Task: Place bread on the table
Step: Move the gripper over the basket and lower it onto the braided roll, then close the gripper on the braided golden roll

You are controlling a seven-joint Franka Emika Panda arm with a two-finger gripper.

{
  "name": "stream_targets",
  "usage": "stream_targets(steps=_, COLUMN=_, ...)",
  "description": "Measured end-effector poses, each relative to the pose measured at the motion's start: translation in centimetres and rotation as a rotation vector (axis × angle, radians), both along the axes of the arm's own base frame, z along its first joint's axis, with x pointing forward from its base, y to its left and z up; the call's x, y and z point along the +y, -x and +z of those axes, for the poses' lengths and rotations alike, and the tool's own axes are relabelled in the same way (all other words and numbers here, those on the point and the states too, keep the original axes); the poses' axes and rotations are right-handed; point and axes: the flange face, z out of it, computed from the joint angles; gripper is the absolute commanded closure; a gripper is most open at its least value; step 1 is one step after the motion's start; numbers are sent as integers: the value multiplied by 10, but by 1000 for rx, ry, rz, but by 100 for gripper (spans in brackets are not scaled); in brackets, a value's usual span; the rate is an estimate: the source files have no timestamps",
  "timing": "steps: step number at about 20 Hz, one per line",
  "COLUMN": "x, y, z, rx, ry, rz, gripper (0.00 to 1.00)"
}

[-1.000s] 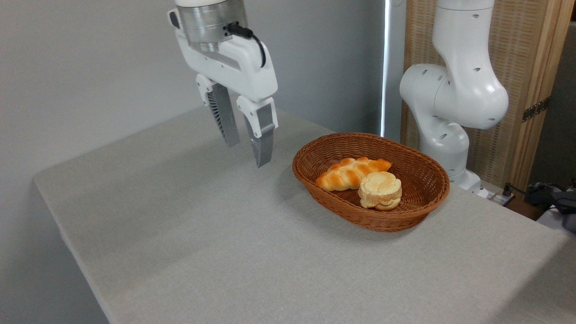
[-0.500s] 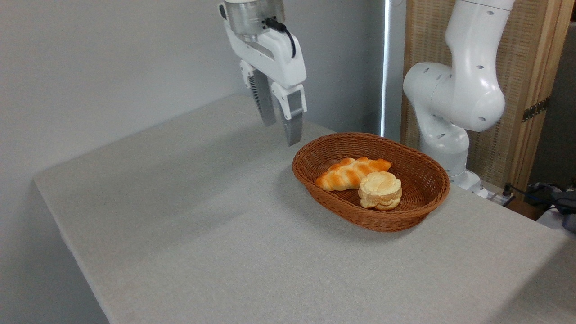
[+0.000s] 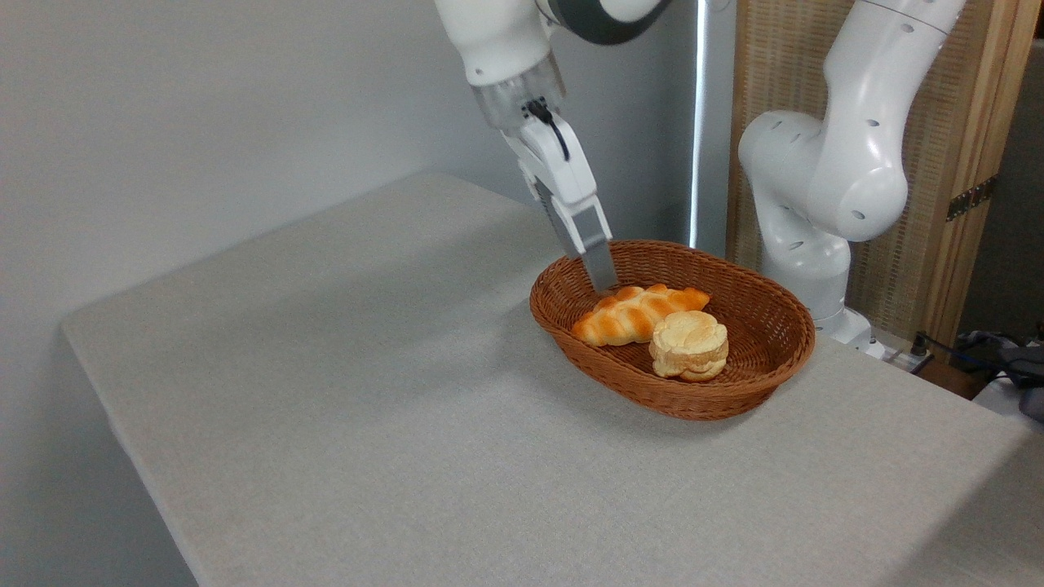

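Observation:
The bread (image 3: 634, 315), a braided golden-orange loaf, lies in the left half of the brown wicker basket (image 3: 685, 405), which stands on the grey table (image 3: 367, 391). My gripper (image 3: 602, 282) is tilted and reaches down over the basket's far left rim, its tips just above the loaf's upper left edge. I see it almost edge-on, so the fingers (image 3: 596, 259) nearly line up. They are wide open, and they hold nothing.
A round pale flower-shaped bun (image 3: 689, 343) leans against the loaf on its right, inside the basket. The arm's white base (image 3: 816, 187) rises behind the basket at the table's far right. Bare tabletop spreads left of the basket and in front of it.
The gripper has swung right and down from above the bare table to the basket's far left rim, turning and tilting on the way. The loaf and the bun have not moved.

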Motion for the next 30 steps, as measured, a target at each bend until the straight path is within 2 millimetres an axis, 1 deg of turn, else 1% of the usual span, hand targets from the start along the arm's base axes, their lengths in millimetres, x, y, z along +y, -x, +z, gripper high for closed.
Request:
stream_targets(steps=2, x=3, y=9, z=-19, rx=31, ry=-20, rz=-15, gripper=0)
stream_targets(steps=6, x=6, y=12, z=-58, rx=4, ry=-33, rz=-56, gripper=0)
stream_targets(steps=8, x=8, y=13, z=-65, rx=0, ry=-28, rz=-57, gripper=0)
stream_targets(steps=12, x=8, y=15, z=-72, rx=3, ry=-26, rz=-65, gripper=0)
stream_targets(steps=13, x=6, y=16, z=-74, rx=4, ry=-26, rz=-70, gripper=8)
stream_targets(steps=14, x=5, y=17, z=-75, rx=5, ry=-26, rz=-75, gripper=25)
stream_targets(steps=15, x=4, y=17, z=-75, rx=6, ry=-27, rz=-78, gripper=40)
stream_targets(steps=16, x=4, y=18, z=-76, rx=7, ry=-27, rz=-79, gripper=50)
stream_targets(steps=17, x=5, y=18, z=-77, rx=9, ry=-25, rz=-77, gripper=56)
stream_targets(steps=19, x=7, y=17, z=-78, rx=13, ry=-16, rz=-73, gripper=61)
stream_targets(steps=20, x=8, y=17, z=-78, rx=16, ry=-11, rz=-72, gripper=61)
stream_targets(steps=30, x=6, y=18, z=-79, rx=20, ry=-6, rz=-79, gripper=61)
